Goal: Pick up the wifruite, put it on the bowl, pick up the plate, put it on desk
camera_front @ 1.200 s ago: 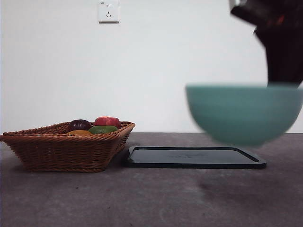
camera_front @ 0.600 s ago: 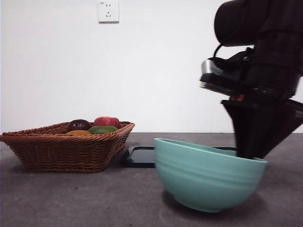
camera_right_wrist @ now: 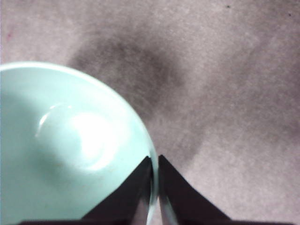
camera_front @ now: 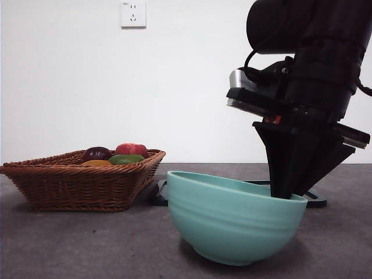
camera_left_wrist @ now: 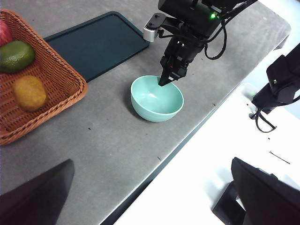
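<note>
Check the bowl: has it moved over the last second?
Yes. The bowl, gripped at its rim by the right gripper, has come down from the air onto the desk and shifted left, toward the basket.

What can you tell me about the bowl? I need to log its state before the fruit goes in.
The bowl is round, mint-green, glossy like ceramic, with faint ridges outside and a smooth rim. It is empty. It sits on the grey desk, tilted, in front of the dark tray and beside the basket. The right pincer is shut on its rim, one jaw inside, one outside. Nothing else touches it.
</note>
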Controlling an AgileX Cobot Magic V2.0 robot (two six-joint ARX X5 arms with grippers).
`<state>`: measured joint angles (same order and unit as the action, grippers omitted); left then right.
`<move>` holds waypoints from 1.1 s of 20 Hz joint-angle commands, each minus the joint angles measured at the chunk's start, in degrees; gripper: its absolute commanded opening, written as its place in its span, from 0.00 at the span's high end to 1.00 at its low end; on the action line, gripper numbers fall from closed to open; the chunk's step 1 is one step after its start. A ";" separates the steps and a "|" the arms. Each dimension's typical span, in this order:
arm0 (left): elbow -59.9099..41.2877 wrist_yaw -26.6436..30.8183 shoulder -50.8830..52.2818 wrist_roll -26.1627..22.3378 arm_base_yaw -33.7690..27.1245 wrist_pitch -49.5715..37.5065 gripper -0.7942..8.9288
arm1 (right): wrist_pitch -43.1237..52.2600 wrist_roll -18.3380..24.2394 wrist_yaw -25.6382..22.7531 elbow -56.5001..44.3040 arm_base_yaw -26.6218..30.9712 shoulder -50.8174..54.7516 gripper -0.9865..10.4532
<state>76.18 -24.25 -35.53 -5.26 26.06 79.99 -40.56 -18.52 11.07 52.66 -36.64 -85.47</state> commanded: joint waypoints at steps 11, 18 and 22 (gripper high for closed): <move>0.61 -0.26 -0.33 -0.70 0.31 -0.22 0.34 | -2.95 -0.55 -2.56 1.31 -0.68 6.62 0.56; 0.63 -0.26 -0.33 -0.70 0.31 -0.15 0.34 | -17.33 0.37 -6.47 8.22 -0.68 24.02 0.46; 0.63 -0.26 -0.33 -0.70 0.31 -0.15 0.34 | -25.92 0.70 -6.71 12.90 -0.68 34.95 0.46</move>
<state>76.18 -24.25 -35.53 -5.28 26.06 80.01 -66.72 -18.24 4.43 64.75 -36.75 -50.15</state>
